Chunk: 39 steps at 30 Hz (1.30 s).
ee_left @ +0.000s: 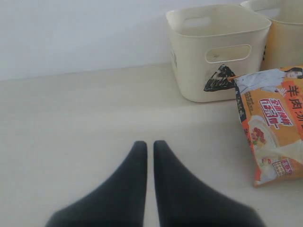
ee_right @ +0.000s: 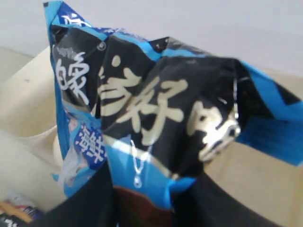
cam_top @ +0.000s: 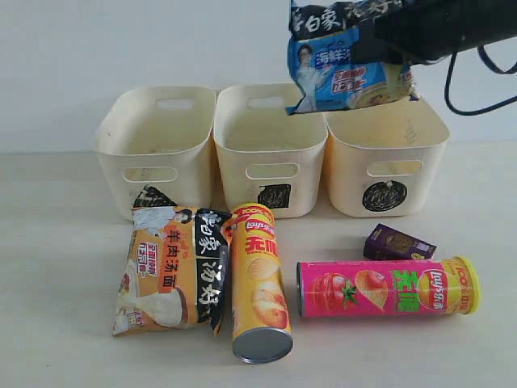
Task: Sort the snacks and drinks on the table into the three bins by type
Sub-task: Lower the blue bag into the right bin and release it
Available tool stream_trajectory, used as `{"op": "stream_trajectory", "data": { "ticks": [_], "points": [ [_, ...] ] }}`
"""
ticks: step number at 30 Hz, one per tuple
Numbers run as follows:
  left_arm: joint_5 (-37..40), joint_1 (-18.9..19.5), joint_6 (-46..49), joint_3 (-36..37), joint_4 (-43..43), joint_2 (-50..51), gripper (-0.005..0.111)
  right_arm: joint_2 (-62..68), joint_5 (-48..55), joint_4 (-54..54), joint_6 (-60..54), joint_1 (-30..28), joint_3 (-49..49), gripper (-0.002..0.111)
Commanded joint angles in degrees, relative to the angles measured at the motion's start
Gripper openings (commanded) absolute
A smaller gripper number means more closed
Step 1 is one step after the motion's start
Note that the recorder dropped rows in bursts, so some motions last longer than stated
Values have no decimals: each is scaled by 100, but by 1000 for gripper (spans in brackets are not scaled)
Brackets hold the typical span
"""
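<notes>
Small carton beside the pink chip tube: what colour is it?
The carton is dark purple with gold print; the exterior view shows it best.

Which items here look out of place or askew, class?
The yellow tube and the pink tube lie on their sides. The blue noodle bag hangs crumpled in mid-air, pinched by the right fingers.

Exterior frontal; left wrist low, shares triangle bin point(cam_top: 192, 178) point(ee_left: 189, 71); right probably close.

Left fingers point(ee_left: 135, 189): matte charcoal, smooth, tapering to rounded tips. Right arm housing point(cam_top: 452, 28): bulky, black; thin black cable point(cam_top: 446, 90) loops at its 5 o'clock.
</notes>
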Motion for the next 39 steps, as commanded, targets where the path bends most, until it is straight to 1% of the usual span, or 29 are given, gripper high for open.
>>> {"op": "stream_trajectory", "data": {
  "ticks": [1, 5, 15, 19, 23, 24, 25, 27, 28, 29, 31, 34, 35, 36, 39],
  "points": [
    [-76, 14, -54, 20, 5, -15, 4, 208, -234, -23, 74, -297, -331, 0],
    [-76, 14, -54, 20, 5, -15, 4, 527, -403, -32, 96, -422, -609, 0],
    [-76, 14, -54, 20, 5, -15, 4, 1441, -1624, -190, 69, -422, -1001, 0],
    [-76, 14, -54, 20, 5, -15, 4, 1670, -1647, -190, -256, -422, -1001, 0],
    [-76, 14, -54, 20, 5, -15, 4, 1783, -1609, -190, -266, -422, -1001, 0],
    [-76, 14, -54, 20, 5, -15, 4, 1793, -1604, -190, -266, -422, -1001, 2],
    [-76, 14, -54, 20, 5, -15, 4, 1806, -1604, -190, -266, -422, -1001, 5],
    [-76, 14, -54, 20, 5, -15, 4, 1806, -1590, -190, -266, -422, -1001, 17],
    [-76, 14, -54, 20, 5, -15, 4, 1806, -1567, -190, -254, -422, -1001, 27],
    [-76, 14, -54, 20, 5, -15, 4, 1806, -1541, -190, -254, -422, -1001, 35],
    [-76, 14, -54, 20, 5, -15, 4, 1806, -1527, -190, -254, -422, -1001, 54],
    [-76, 14, -54, 20, 5, -15, 4, 1806, -1565, -190, -253, -422, -1001, 74],
    [-76, 14, -54, 20, 5, -15, 4, 1806, -1565, -190, -253, -422, -1001, 78],
    [-76, 14, -54, 20, 5, -15, 4, 1806, -1565, -190, -253, -422, -1001, 79],
    [-76, 14, -54, 20, 5, -15, 4, 1764, -1565, -190, -234, -422, -1001, 76]
  ]
}}
